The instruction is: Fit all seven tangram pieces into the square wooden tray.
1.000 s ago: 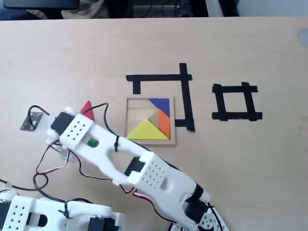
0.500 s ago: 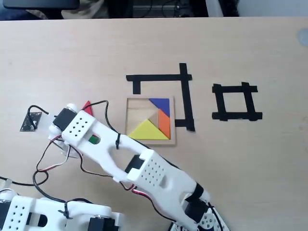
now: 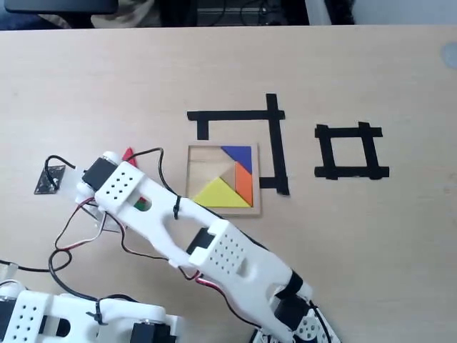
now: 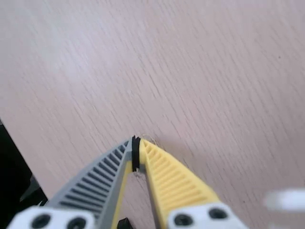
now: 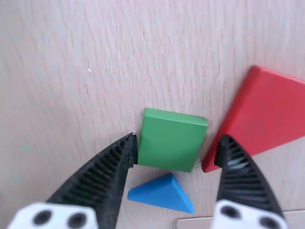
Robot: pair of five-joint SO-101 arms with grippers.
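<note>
Our right hand point(image 5: 177, 143) has edged toward the tray point(image 3: 202, 161), open astride the green square point(image 5: 171, 138). Our left hand point(image 4: 136, 152) is closed, empty.

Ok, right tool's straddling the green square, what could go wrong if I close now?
One finger of the right tool sits by the red triangle, so closing may shove it against the green square. The blue triangle lies beside the square, between the fingers, and could get caught.
</note>
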